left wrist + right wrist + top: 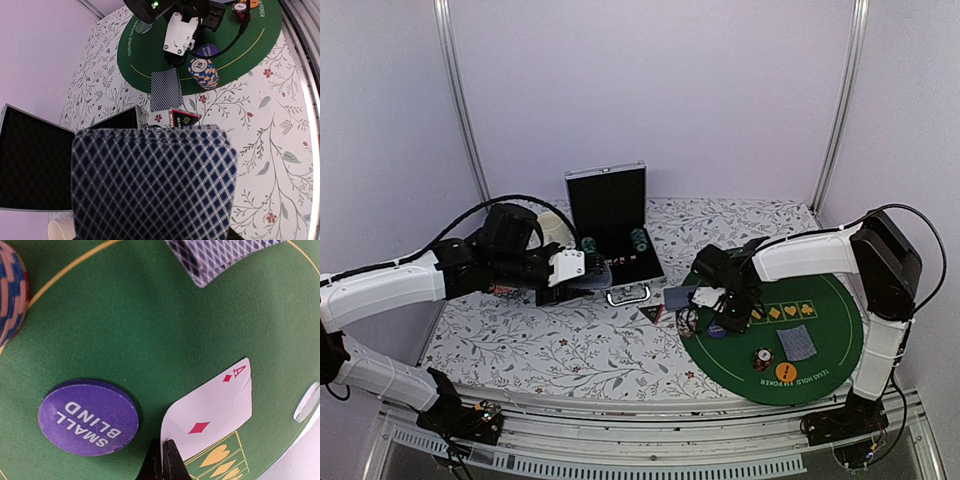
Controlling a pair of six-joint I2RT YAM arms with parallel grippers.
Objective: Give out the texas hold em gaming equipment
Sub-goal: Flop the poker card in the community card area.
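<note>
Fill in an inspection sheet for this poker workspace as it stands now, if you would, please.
Surface: floral tablecloth; round green poker mat on its right side.
Job's things: chip stack beside purple small-blind disc; second chip stack by orange disc; face-down card straddling the mat's edge; another card on the mat; dark triangular marker on the cloth.
Clutter: open case; cream mug beside it.
Grippers: left gripper holds blue-backed cards; right gripper jaws shut on ace of diamonds.
Cables: black cables loop over both arms.
Surroundings: pale walls, metal posts.
</note>
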